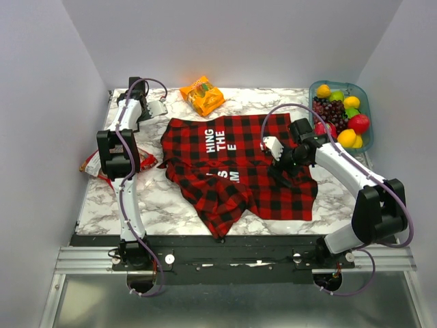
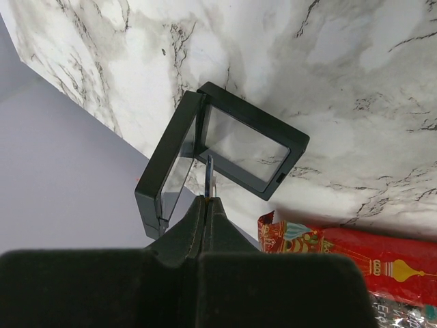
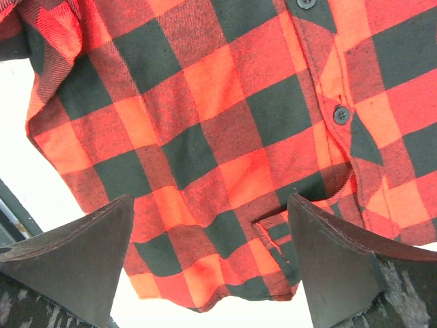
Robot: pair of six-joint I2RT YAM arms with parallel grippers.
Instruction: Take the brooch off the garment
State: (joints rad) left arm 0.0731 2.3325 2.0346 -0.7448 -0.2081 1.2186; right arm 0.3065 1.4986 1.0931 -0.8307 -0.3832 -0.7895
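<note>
Right hand [image 3: 208, 199] spread wide, empty, over garment [image 3: 205, 102]; left hand [image 2: 208, 200] pinching thin sliver [image 2: 209, 171] by black case [image 2: 254, 116]

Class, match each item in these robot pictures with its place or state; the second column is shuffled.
1 garment
2 left pincer
3 right pincer
4 fruit tray

A at the table's far right corner
B open, above the garment
C spread across the table's middle
D shut on a thin sliver, by an open black case

Pairs: 1-C, 2-D, 3-B, 4-A
</note>
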